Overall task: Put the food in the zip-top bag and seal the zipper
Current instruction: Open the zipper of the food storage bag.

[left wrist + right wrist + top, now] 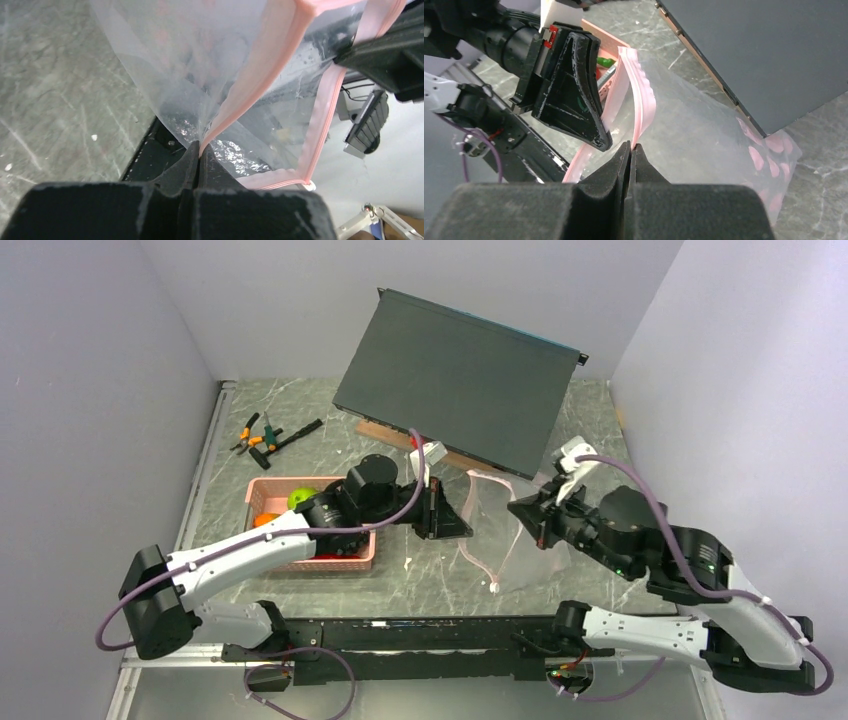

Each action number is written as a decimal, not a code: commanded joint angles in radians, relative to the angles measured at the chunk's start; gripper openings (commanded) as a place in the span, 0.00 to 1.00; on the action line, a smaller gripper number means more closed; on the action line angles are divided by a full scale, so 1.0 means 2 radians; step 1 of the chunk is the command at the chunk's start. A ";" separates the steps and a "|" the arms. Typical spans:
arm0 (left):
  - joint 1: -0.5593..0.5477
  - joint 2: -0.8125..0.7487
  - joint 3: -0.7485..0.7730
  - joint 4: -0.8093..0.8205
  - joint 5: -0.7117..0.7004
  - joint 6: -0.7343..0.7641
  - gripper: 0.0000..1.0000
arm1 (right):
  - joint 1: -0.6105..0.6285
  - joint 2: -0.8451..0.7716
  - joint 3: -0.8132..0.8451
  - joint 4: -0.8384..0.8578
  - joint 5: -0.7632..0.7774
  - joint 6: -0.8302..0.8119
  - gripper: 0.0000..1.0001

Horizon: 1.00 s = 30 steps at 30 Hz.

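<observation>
The clear zip-top bag (497,530) hangs opened between my two grippers above the table. My left gripper (200,148) is shut on one lip of the pale-pink zipper (260,75). The other lip is pinched by my right gripper (631,146), which is also shut. In the top view the left gripper (458,520) sits left of the bag and the right gripper (520,510) right of it. The food lies in the pink basket (262,487): a green apple (301,497) and an orange piece (265,519) show, the rest hidden under my left arm.
A dark grey panel (460,380) leans against the back wall just behind the bag. Orange-handled pliers (255,435) lie at the back left. Walls close in on both sides. A black rail (400,635) runs along the table's near edge.
</observation>
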 commanded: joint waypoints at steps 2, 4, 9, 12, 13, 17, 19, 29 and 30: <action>-0.008 -0.020 -0.024 0.035 -0.011 -0.008 0.00 | 0.002 0.006 -0.013 -0.006 -0.047 0.011 0.00; -0.006 -0.032 -0.048 0.007 -0.046 -0.008 0.00 | 0.001 0.015 -0.044 0.025 -0.050 0.028 0.00; 0.005 -0.045 -0.081 -0.105 -0.107 0.006 0.00 | 0.002 0.045 -0.113 0.120 -0.057 0.062 0.00; 0.013 -0.058 -0.092 -0.145 -0.132 0.015 0.00 | 0.002 0.071 -0.121 0.149 -0.046 0.063 0.00; 0.014 -0.062 -0.093 -0.154 -0.137 0.020 0.00 | 0.002 0.080 -0.120 0.155 -0.046 0.061 0.00; 0.016 -0.069 -0.077 -0.180 -0.147 0.029 0.12 | 0.002 0.096 -0.122 0.169 -0.034 0.064 0.00; 0.015 -0.075 -0.079 -0.181 -0.155 0.028 0.22 | 0.002 0.098 -0.126 0.174 -0.033 0.065 0.00; 0.016 -0.150 -0.102 -0.147 -0.171 0.015 0.63 | 0.002 0.120 -0.126 0.190 -0.031 0.051 0.00; 0.016 -0.159 -0.101 -0.149 -0.173 0.016 0.66 | 0.001 0.122 -0.126 0.193 -0.031 0.050 0.00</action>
